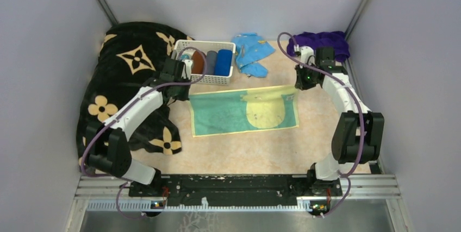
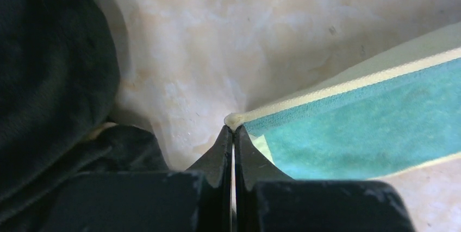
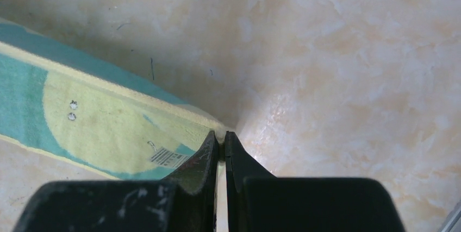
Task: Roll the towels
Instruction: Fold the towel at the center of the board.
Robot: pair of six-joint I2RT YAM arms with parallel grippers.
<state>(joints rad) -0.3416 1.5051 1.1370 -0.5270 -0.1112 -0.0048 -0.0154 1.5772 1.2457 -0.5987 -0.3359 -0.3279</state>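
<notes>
Yellow-teal towel (image 1: 228,115) has its far edge lifted off the table, frame centre. L gripper (image 2: 232,130) pinched shut on its upper-left corner, R gripper (image 3: 222,137) likewise on upper-right, prob. to hold far edge taut & straight for rolling.

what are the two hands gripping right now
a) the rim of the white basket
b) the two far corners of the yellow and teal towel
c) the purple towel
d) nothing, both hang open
b: the wrist views show the left hand and the right hand each pinched shut on a corner of the yellow and teal towel, which has its far edge lifted off the table.
</notes>
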